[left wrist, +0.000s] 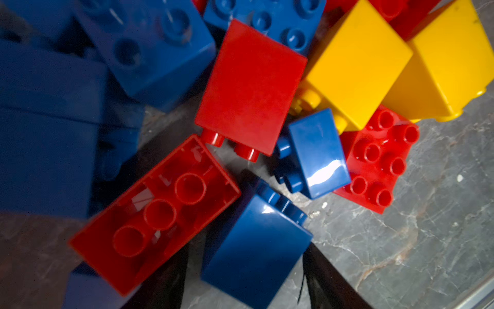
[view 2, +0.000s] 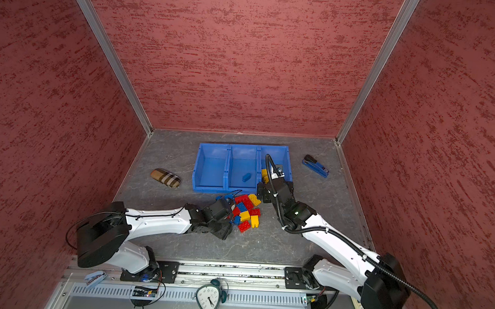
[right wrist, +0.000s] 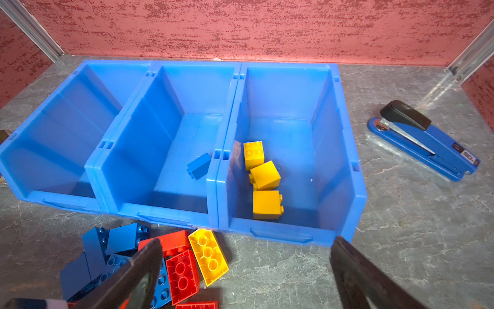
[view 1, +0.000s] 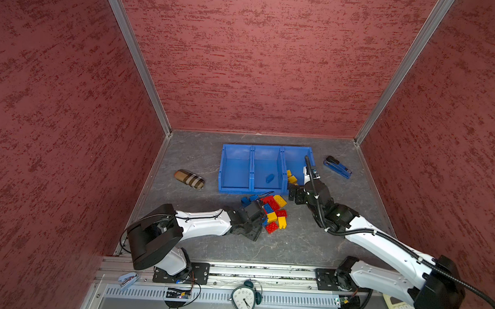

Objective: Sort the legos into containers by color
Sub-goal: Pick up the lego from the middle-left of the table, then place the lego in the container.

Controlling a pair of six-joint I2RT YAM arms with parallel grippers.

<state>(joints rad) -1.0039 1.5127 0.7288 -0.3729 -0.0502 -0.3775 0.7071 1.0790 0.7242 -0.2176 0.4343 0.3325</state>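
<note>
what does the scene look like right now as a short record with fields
bins: three joined blue bins in a row
middle bin: lone blue brick
bin nearest stapler: three yellow bricks
pile: red, blue, yellow bricks on the table before the bins
left gripper: low in the pile, a tipped blue brick between its fingers, grip unclear
right gripper: open, holding nothing, before the yellow bricks' bin

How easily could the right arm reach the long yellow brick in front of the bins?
Probably yes. The right gripper hangs open just before the bins, and the long yellow brick lies close beside it, one flank facing bare table; a red brick crowds the other.
</note>
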